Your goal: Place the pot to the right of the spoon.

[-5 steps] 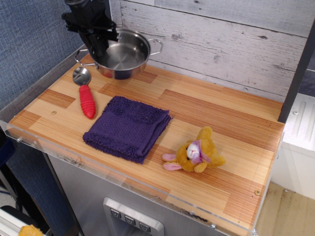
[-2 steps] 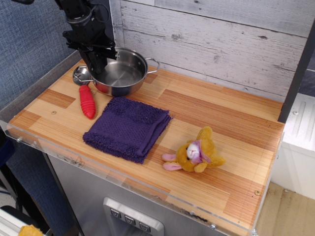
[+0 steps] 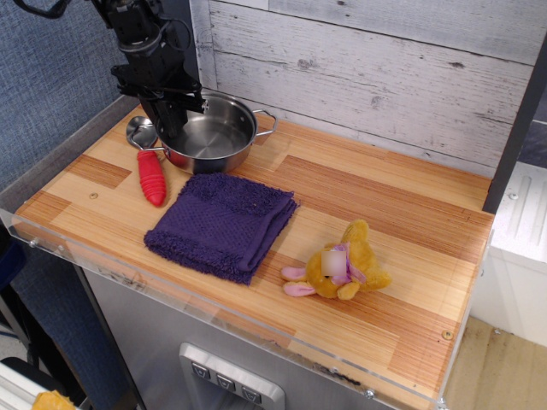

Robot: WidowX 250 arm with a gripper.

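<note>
We see the gripper [image 3: 168, 120] reaching down from the upper left and clamped narrow on the left rim of the pot [image 3: 209, 132], one finger inside the wall and one outside, which is the natural way to carry a shallow pan by its edge. The pot sits low at the back-left of the wooden table [image 3: 376, 213], and we cannot tell whether its base is touching the wood or hanging just above it. Its right loop handle points to the right; the left handle is partly hidden by the gripper.

Just to the pot's left lies the spoon [image 3: 149, 161], its silver bowl tucked close against the pot's side and its red handle running toward the front edge. We judge that the pot is already on the spoon's right, as the task asks, so what remains is to set it down and let go.

In front of the pot lies a purple cloth [image 3: 222, 222], folded and near the pot. Well apart, toward the front right, a small yellow stuffed toy [image 3: 338, 265] lies clear of the work.
</note>
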